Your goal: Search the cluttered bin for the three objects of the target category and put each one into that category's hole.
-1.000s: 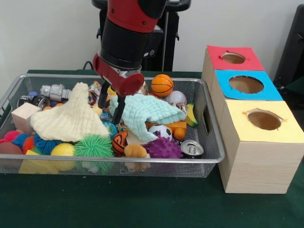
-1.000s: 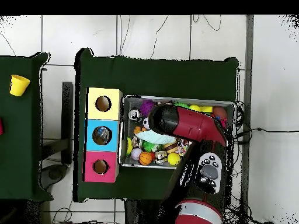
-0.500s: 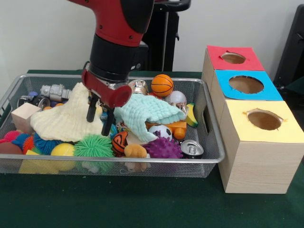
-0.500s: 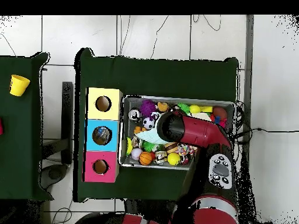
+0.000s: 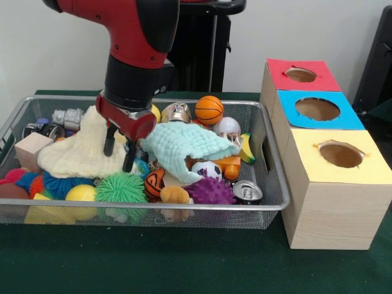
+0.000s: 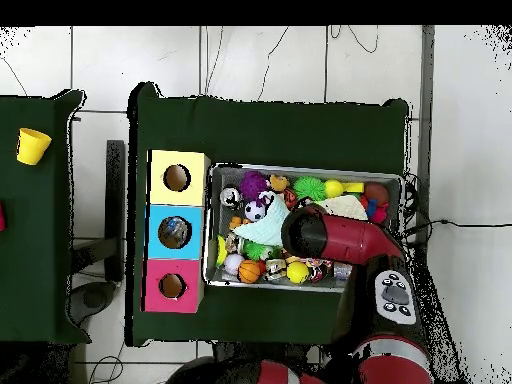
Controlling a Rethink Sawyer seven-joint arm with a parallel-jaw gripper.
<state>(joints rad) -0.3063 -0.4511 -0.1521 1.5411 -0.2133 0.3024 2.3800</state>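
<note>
A wire mesh bin (image 5: pixel 184 214) crowded with toys sits on a green table (image 5: pixel 184 263) beside a row of three wooden boxes, their tops cut with round holes. Nearest the camera along the bin's front wall lie a green spiky ball (image 5: pixel 120 188), a yellow ball (image 5: pixel 81 193), a purple spiky ball (image 5: pixel 210 190) and a drinks can (image 5: pixel 247 192). Just behind them, toward the bin's centre, an orange striped ball (image 5: pixel 154 182) lies uncovered and a small soccer ball (image 5: pixel 207 169) sits partly under a mint green cloth (image 5: pixel 187 144). At the cloth's 9 o'clock a cream cloth (image 5: pixel 82 154) is draped over other items, and the Sawyer's gripper (image 5: pixel 119 153) hangs over its right edge, its two black fingers (image 5: pixel 129 157) parted and holding nothing. At the bin's 9 o'clock edge rests a wooden block (image 5: pixel 29 150). Toward the back wall, at 12 o'clock, stand a basketball (image 5: pixel 209 109) and a white ball (image 5: pixel 228 127). Outside the bin at 3 o'clock, the yellow-topped box (image 5: pixel 337 190) is nearest, the blue-topped box (image 5: pixel 318 110) behind it, and the red-topped box (image 5: pixel 300 75) farthest.
</note>
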